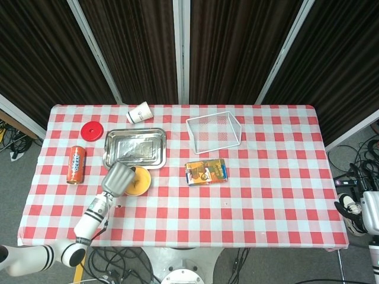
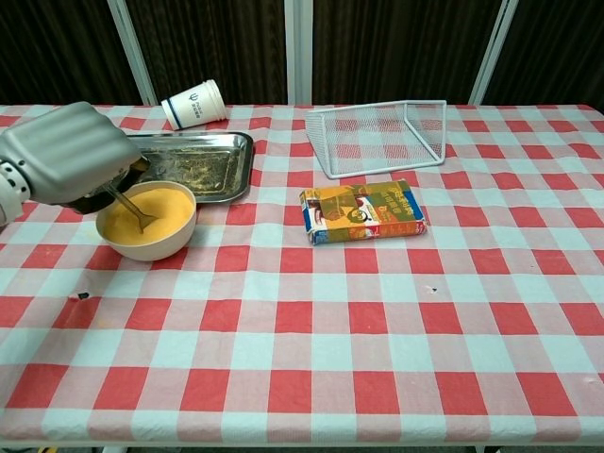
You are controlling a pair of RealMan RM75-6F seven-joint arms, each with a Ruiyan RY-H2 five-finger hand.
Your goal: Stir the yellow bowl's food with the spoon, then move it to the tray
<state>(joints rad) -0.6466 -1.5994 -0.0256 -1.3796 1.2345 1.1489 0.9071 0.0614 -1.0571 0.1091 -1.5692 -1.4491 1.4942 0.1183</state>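
Note:
The yellow bowl (image 2: 151, 238) of orange-yellow food stands left of centre, just in front of the metal tray (image 2: 203, 163); the head view shows the bowl (image 1: 140, 180) half covered by my left hand (image 1: 117, 178). My left hand (image 2: 68, 156) hangs over the bowl's left rim and grips the spoon (image 2: 129, 209), whose tip dips into the food. The metal tray (image 1: 135, 148) holds nothing but residue. My right hand appears at the head view's right edge.
A paper cup (image 2: 193, 103) lies on its side behind the tray. A white wire basket (image 2: 379, 136) and a snack box (image 2: 363, 211) sit mid-table. A red lid (image 1: 91, 130) and an orange can (image 1: 76, 164) lie at the far left.

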